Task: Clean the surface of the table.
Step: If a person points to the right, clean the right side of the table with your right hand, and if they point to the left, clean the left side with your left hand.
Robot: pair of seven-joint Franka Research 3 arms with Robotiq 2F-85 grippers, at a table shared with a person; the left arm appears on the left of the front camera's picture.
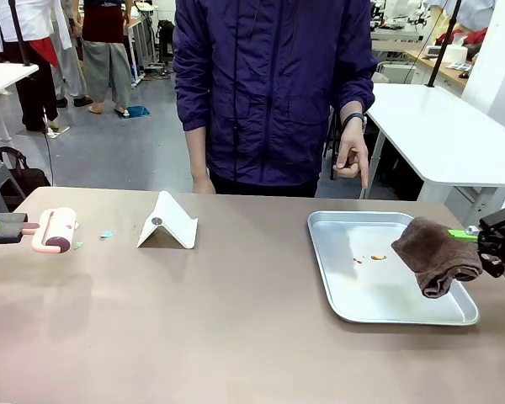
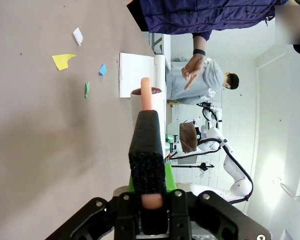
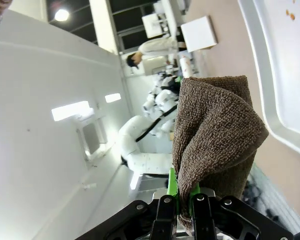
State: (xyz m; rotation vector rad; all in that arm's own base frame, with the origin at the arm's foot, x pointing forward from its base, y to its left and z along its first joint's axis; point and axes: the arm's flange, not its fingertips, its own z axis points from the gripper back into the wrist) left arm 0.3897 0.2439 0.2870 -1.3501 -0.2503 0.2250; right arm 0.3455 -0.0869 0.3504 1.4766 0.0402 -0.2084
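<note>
brown table [image 1: 236, 337] spread across the front view, bare in its near half. on its left end, four paper scraps close together: one white scrap [image 2: 78, 36], one yellow scrap [image 2: 63, 61], one blue scrap [image 2: 102, 69], one green scrap [image 2: 87, 89]. just beside them, one lint roller [image 1: 57, 229], pink handle clenched in the left gripper [image 1: 4, 227]; drum touching the top or not, hard to tell. best to press the drum flat, keep even contact and roll slowly straight over the scraps, to avoid flicking any away. near the middle, one white folded stand [image 1: 168, 223], to be steered around. on the right end, one metal tray [image 1: 379, 295] with a few orange crumbs [image 1: 377, 257], too small to count surely. one brown cloth [image 1: 438, 257] pinched in the right gripper [image 1: 467, 236], hanging over the tray's right edge. beyond the far edge, one person's hand [image 1: 352, 156], finger pointing down.
</note>
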